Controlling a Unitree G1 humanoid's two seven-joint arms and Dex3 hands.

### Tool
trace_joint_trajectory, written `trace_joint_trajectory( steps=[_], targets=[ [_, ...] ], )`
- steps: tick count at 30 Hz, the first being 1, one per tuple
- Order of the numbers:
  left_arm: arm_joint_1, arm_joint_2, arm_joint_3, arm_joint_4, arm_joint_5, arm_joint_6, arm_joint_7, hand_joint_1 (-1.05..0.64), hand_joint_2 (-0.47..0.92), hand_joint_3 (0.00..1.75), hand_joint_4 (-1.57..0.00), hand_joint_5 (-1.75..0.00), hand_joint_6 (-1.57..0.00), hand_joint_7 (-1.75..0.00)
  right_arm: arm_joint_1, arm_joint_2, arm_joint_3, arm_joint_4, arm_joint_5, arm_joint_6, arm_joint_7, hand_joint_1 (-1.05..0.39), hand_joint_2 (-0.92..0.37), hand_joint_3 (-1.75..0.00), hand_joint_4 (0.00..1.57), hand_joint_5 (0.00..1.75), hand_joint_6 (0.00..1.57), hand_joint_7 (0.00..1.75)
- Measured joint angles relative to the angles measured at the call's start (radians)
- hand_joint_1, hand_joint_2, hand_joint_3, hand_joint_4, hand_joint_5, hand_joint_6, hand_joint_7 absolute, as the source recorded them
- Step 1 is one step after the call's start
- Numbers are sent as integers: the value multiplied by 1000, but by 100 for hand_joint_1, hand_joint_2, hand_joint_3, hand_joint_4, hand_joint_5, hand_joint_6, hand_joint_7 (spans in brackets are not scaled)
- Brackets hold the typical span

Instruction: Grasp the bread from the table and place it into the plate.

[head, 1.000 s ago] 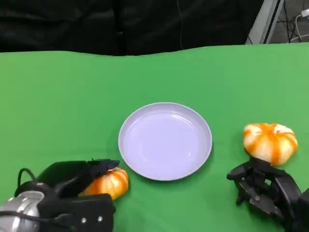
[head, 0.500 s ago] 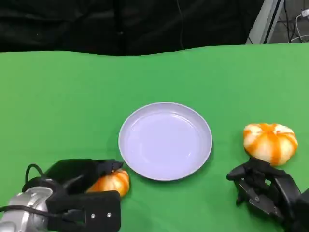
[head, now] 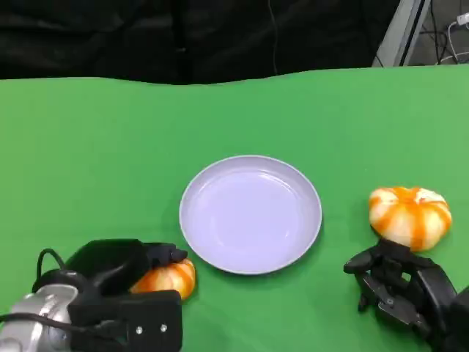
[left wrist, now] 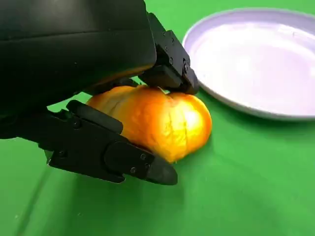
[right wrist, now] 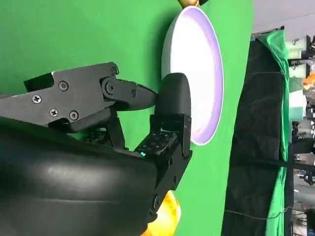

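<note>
- The left hand [left wrist: 106,105] is closing around a small orange bread roll [left wrist: 157,120]: in the left wrist view one finger is at the roll's top and another lies along its lower side, but the roll is not yet grasped, and it looks to be resting on the cloth.
- Judged from this, the step in hand is the grasp itself; the lift has not yet begun.
- The plate [head: 250,214], pale lilac and bare, lies just beyond the fingertips of that hand and off toward the robot's right, near the roll but not touching it.
- The next move calls for a firm enough hold that the round, glossy roll does not slip out, then a lift high enough to clear the plate's raised rim, a short carry over it, and a release above the middle.
- The right hand [head: 399,286] hangs near the table's near edge with its fingers curled inward and nothing between them; it holds nothing.
- Just ahead of that hand's fingers sits a second bread [head: 409,215], larger, orange with white stripes, apart from the fingers and well to the side of the plate away from the left hand.
- The table [head: 110,147] is covered in plain green cloth, flat and unmarked.
- Beyond its far edge hangs a dark backdrop; at the far corner on the right hand's side there is a pale slanted post and some cables.
</note>
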Motion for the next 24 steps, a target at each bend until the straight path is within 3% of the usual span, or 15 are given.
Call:
trace_joint_trajectory(
  steps=[4,6,7,8,9,10,12,14,24],
  targets=[
    [11,-29,2,5,16,14,92,-10,92,8,-124,-21,-119,-7,0,0,0,0,0,0,2,-27,-92,-44,63,175,72,111],
    [17,-39,8,13,16,13,131,-12,92,6,-128,-28,-123,-5,0,1,0,0,0,0,2,-27,-92,-44,63,175,72,111],
    [20,-43,9,17,15,11,151,-11,92,7,-121,-48,-125,-3,0,2,0,0,0,0,2,-27,-92,-44,63,175,72,111],
    [22,-46,11,24,14,5,170,-10,92,9,-103,-94,-129,-2,0,2,0,-1,0,0,1,-26,-92,-45,64,175,72,111],
    [23,-48,12,31,14,-5,191,-10,92,9,-96,-111,-131,-2,0,2,0,-1,0,0,2,-26,-92,-45,64,175,72,111],
    [24,-49,13,35,13,-11,209,-10,92,10,-90,-126,-133,-2,0,3,0,-1,0,0,2,-26,-92,-45,64,175,72,111],
    [25,-53,16,41,12,-26,241,-11,92,11,-88,-135,-136,-3,0,3,0,-1,1,0,3,-25,-92,-45,64,175,72,111],
    [30,-61,18,47,13,-34,274,-11,92,9,-81,-156,-139,-3,0,4,0,-2,1,0,3,-26,-92,-45,65,175,72,111],
    [63,-74,20,52,23,-76,383,-14,92,3,-79,-159,-139,-2,0,4,-1,-1,0,-2,3,-26,-92,-45,65,175,72,111]
  ],
)
